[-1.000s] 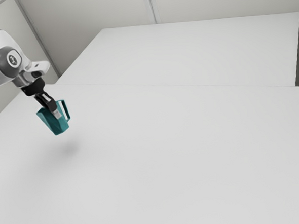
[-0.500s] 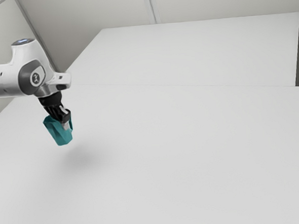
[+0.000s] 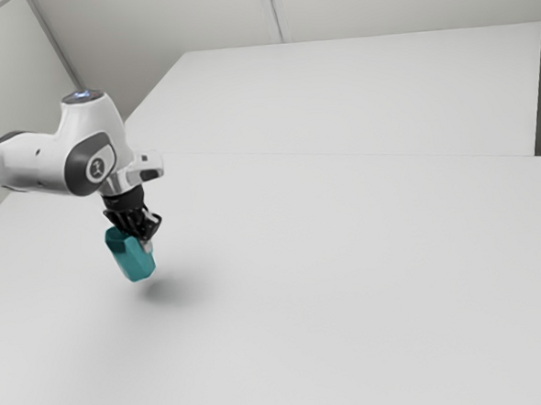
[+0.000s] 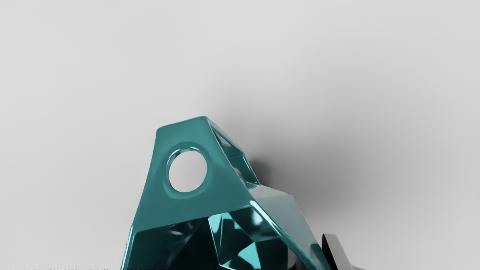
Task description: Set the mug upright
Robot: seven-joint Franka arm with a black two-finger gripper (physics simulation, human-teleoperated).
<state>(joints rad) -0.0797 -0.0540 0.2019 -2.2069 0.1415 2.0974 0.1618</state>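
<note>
- Mug [image 3: 134,258], teal and faceted, held by the black two-finger gripper [image 3: 145,241] of the single white arm [image 3: 94,165] in the exterior view. It hangs just below the fingertips, its body reaching down and a little toward the exterior view's left.
- Its long axis, from mouth to base, is steep but leaning: the mouth is up and tipped toward the exterior view's left, the base down and toward the exterior view's right. The gripper has it near the mouth, on the side facing the exterior view's right.
- Below the gripper and the mug is a pale table [image 3: 348,271]. A soft shadow [image 3: 175,290] lies near the base, and the mug appears to be a little above the surface.
- In the wrist view, the gripper is closed on the mug's wall: one finger [image 4: 337,252] is outside it, and part of the other [image 4: 291,258] shows inside the open mouth.
- Also in the wrist view, the handle [image 4: 219,180], with a round hole through its flat top, juts out from the mouth, away from the gripped part of the wall.
- Judging from this, the mug is mouth-up but neither plumb nor set down. The coming move turns on that lean: the gripper would need to bring the long axis vertical, base directly under mouth, and lower it until the base sits flat. Letting go while it leans could tip it over.
</note>
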